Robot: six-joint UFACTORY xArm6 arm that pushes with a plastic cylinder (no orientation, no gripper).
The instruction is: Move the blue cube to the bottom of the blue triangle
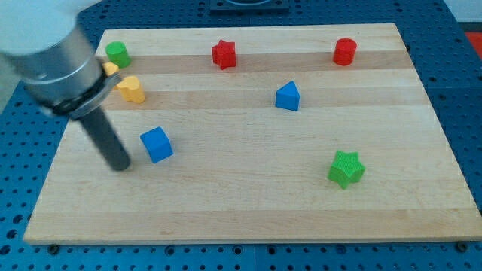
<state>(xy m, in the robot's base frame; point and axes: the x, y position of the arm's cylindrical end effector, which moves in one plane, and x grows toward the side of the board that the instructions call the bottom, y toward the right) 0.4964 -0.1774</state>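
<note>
Tip (pixel 120 165) just left of blue cube (pixel 157 144)

Single camera view, no second view to overlap. Looks down steeply from above view's bottom edge, facing toward view's top. Moderate distance: whole wooden tabletop (pixel 248 218) fits in frame, far edge narrower than near edge, blue perforated base (pixel 463 98) visible around it. Arm housing (pixel 53 56) enters at view's top left, large and blurred, near lens.
</note>
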